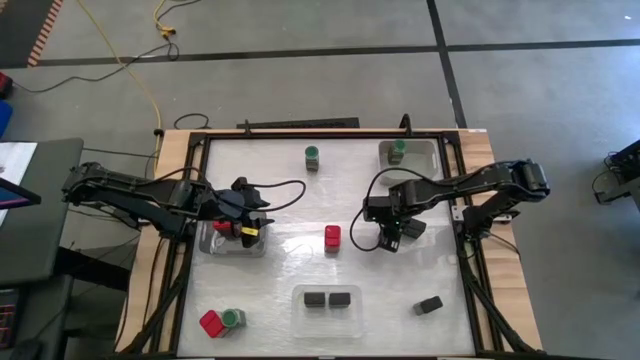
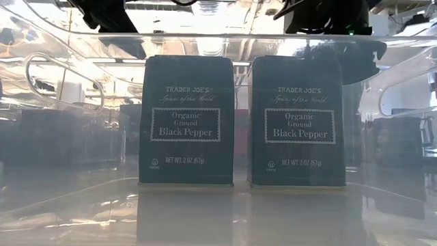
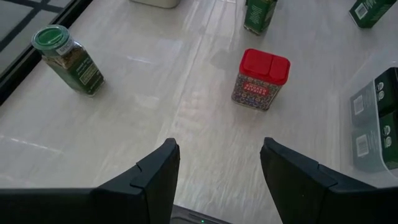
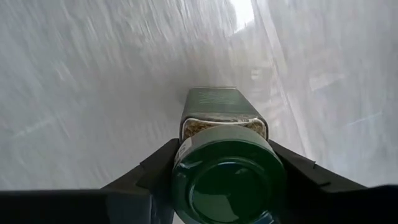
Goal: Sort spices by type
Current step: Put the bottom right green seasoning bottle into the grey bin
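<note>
My right hand (image 4: pixel 221 180) is closed on a green-lidded jar (image 4: pixel 227 177), one finger pressed to each side of it just below the lid. My wrist view looks down onto the lid, with the glass body and its label pointing away toward the pale worktop (image 1: pixel 280 180). From above, this hand (image 1: pixel 392 236) sits right of the worktop's middle, and the jar is hidden under it there.

My left hand (image 3: pixel 217 168) is open and empty, its two fingers well apart. From above it (image 1: pixel 250 228) hovers over a clear tray (image 1: pixel 215 245) by the worktop's left edge. Something red shows in that tray beneath the hand, but I cannot make out what it is.

Past my left fingers stands a red-capped spice (image 3: pixel 261 79), upright and apart from them; in the high view it (image 1: pixel 332 237) stands near the middle of the worktop, between my two hands. Another green-lidded jar (image 3: pixel 67 59) stands tilted in that wrist view, near the far edge from above (image 1: pixel 313 156).

A green jar (image 1: pixel 398 150) stands in a tray (image 1: pixel 425 150) at the far right corner. At the near left corner a red spice (image 1: pixel 211 323) and a green-lidded jar (image 1: pixel 233 318) stand just beside each other. Two black pepper tins (image 2: pixel 186 119) stand side by side in a clear tray (image 1: pixel 300 305) at the near edge; the low view sees little beyond them. One more black box (image 1: pixel 430 305) lies loose toward the near right corner.
</note>
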`<action>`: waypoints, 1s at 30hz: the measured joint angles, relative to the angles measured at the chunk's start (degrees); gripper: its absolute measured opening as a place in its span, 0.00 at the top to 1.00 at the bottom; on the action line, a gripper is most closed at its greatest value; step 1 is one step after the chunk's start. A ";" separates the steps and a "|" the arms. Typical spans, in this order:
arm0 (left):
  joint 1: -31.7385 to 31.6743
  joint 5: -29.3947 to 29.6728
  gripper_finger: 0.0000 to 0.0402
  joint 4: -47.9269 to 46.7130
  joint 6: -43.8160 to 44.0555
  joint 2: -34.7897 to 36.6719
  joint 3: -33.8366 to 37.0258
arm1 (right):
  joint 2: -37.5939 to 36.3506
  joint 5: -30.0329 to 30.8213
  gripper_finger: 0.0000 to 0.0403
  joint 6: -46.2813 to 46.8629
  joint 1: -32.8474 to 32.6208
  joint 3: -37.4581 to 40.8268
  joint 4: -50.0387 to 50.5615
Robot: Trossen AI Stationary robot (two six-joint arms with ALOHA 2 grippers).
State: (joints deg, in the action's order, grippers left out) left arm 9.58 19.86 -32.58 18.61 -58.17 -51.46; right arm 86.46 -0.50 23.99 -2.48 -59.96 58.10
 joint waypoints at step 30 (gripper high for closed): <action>-1.60 -0.03 0.46 0.19 -3.86 0.00 0.00 | -13.00 3.71 0.45 -31.49 26.31 -10.54 16.60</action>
State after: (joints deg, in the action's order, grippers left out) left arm 7.99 19.84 -32.39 14.76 -58.17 -51.46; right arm 73.47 3.21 -7.50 23.83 -70.51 74.71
